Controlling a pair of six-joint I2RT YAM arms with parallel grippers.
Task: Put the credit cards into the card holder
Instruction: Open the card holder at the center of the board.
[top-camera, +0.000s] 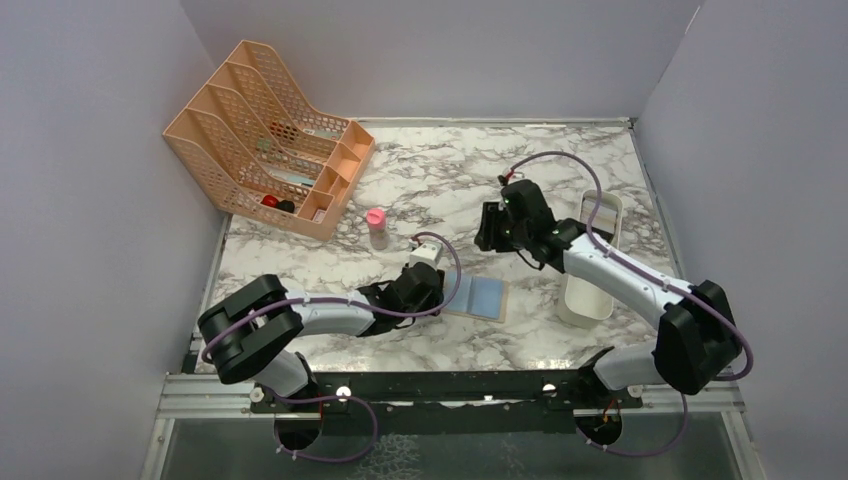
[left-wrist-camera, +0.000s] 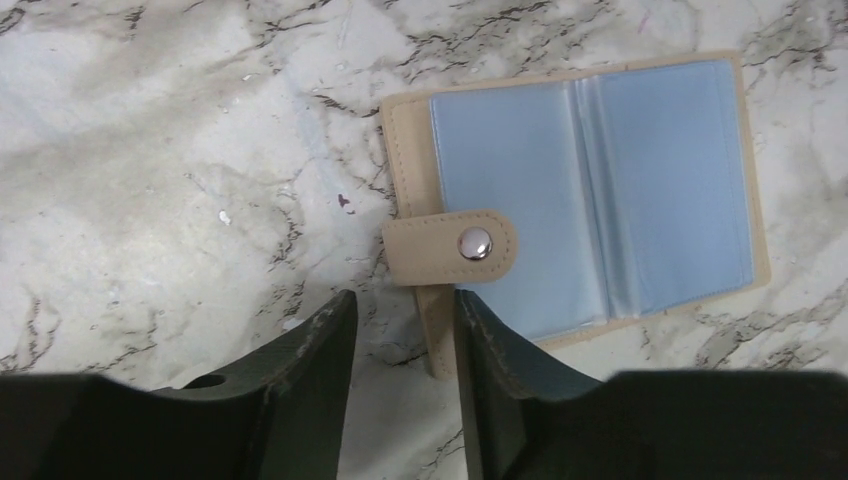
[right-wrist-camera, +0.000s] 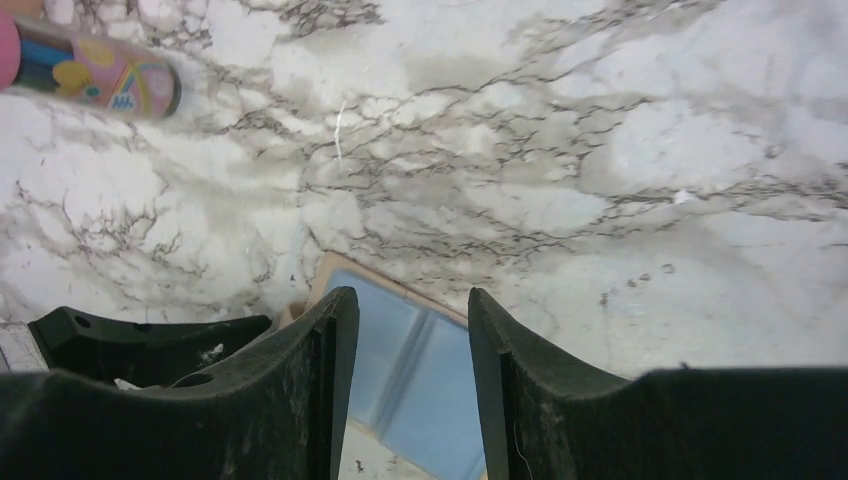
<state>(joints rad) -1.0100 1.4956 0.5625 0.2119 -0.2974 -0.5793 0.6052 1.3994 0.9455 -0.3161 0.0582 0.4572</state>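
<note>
Card holder (left-wrist-camera: 620, 200): lies open and flat on the marble desk (left-wrist-camera: 150, 150) between the two arms, light blue pockets facing up, snap tab (left-wrist-camera: 450, 245) folded over onto the inside.
Pockets: both visible blue sleeves look empty; no card edge shows in them.
Credit cards: some lie flat in the far end of the long white tray on the right. The tray (top-camera: 575, 305) is partly hidden by the right arm, so I cannot tell what else it contains.
Left end effector (left-wrist-camera: 405, 300): low at the holder's tan edge below the tab. Its jaws stand narrowly apart with that edge between them, and bare desk shows beside one finger, so it does not look clamped.
Right end effector (right-wrist-camera: 410, 295): raised over the desk just beyond the holder, jaws moderately apart, nothing between them; the holder's far corner shows below the gap.
Other things: a peach mesh file rack (top-camera: 250, 150) at the far left and a small pink-capped bottle (top-camera: 377, 225) in front of it, both well apart from the holder.
Done, as I judge: the holder is open and ready.
Left: all card work, meaning reaching a card, gripping it and sliding it into a sleeve, probably while the holder is steadied.
</note>
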